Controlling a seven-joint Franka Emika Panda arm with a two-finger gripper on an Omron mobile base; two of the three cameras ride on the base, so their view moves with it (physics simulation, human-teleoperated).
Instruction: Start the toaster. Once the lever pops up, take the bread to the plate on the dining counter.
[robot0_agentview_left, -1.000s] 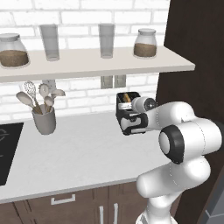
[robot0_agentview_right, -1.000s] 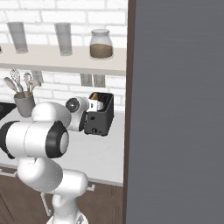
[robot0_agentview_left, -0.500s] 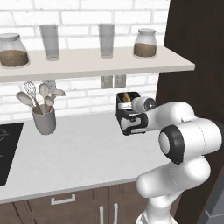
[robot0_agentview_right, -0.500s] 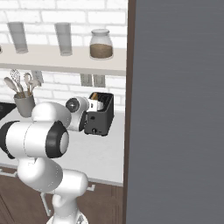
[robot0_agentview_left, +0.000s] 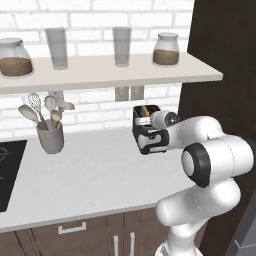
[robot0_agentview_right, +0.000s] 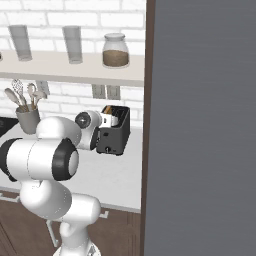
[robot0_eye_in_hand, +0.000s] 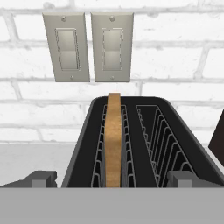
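The white arm covers much of the small boxy dark grey toaster (robot0_agentview_left: 145, 131) in the left base view, hiding its right side and the tool. In the right base view the arm hides the toaster's left edge. In the hand view the grey band cuts off the toaster's lower body, the foot of the thin golden-brown bread slice (robot0_eye_in_hand: 113, 140) and most of the dark fingertips (robot0_eye_in_hand: 41, 178). The lever's position cannot be told.

The arm is glossy white, built of fat rounded segments joined by dark charcoal bands at the joints. A round silvery-grey cap closes the wrist link just behind the pincer (robot0_eye_in_hand: 112, 178). Its two small finger tips (robot0_eye_in_hand: 40, 178) are blocky and dark grey, set wide apart.
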